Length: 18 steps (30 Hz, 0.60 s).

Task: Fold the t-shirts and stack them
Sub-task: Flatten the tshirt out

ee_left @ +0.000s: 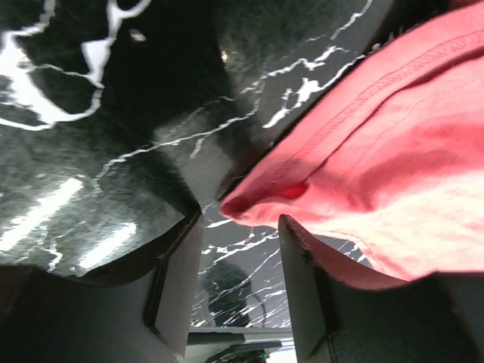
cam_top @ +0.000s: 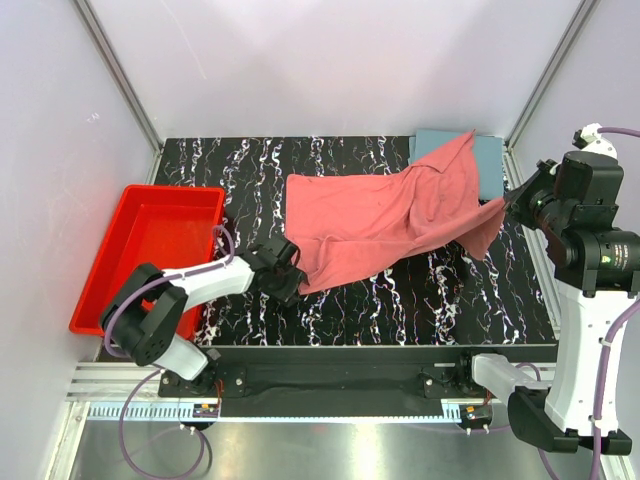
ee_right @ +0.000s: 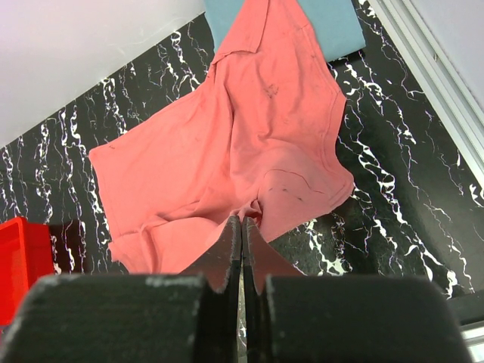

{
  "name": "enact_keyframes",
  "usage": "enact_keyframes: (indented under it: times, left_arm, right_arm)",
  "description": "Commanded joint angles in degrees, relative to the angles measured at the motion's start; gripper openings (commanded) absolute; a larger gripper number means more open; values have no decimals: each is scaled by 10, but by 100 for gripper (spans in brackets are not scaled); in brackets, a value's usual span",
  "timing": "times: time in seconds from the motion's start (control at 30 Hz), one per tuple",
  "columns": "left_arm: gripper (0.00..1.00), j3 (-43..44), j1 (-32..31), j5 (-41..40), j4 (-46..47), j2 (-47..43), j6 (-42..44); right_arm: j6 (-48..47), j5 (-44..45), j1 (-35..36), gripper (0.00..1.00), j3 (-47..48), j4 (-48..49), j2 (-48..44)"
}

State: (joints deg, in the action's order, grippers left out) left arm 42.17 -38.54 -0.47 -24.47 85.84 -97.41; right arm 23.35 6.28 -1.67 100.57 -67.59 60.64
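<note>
A coral t-shirt [cam_top: 380, 220] lies loosely spread on the black marbled table, and its far right part drapes over a folded blue t-shirt [cam_top: 490, 160] at the back right. My left gripper [cam_top: 283, 275] is low at the shirt's near left corner. In the left wrist view it is open [ee_left: 240, 223], with the shirt's hemmed corner [ee_left: 393, 151] just ahead of the fingertips and lying beyond the right finger [ee_left: 302, 257]. My right gripper [cam_top: 505, 203] is raised at the shirt's right edge. In the right wrist view it is shut [ee_right: 242, 219] on a pinch of the coral shirt [ee_right: 227, 151], beyond which lies the blue shirt [ee_right: 333, 30].
A red plastic bin [cam_top: 150, 250] stands at the table's left edge and also shows in the right wrist view [ee_right: 15, 257]. White walls with metal frame rails enclose the table on three sides. Bare table [cam_top: 420, 300] lies in front of the shirt.
</note>
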Motion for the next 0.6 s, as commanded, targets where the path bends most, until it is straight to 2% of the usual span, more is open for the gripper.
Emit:
enact_keyframes:
  times: [0.0, 0.23, 0.57]
  left_arm:
    - [52, 38, -6, -12, -22, 20, -22]
    - [51, 84, -6, 0, -109, 68, -48]
    - [36, 54, -3, 1, -74, 86, -55]
  right_arm:
    - [3, -12, -3, 0, 1, 10, -11]
    - [0, -12, -3, 0, 9, 8, -11]
    - [-3, -21, -2, 0, 15, 11, -17]
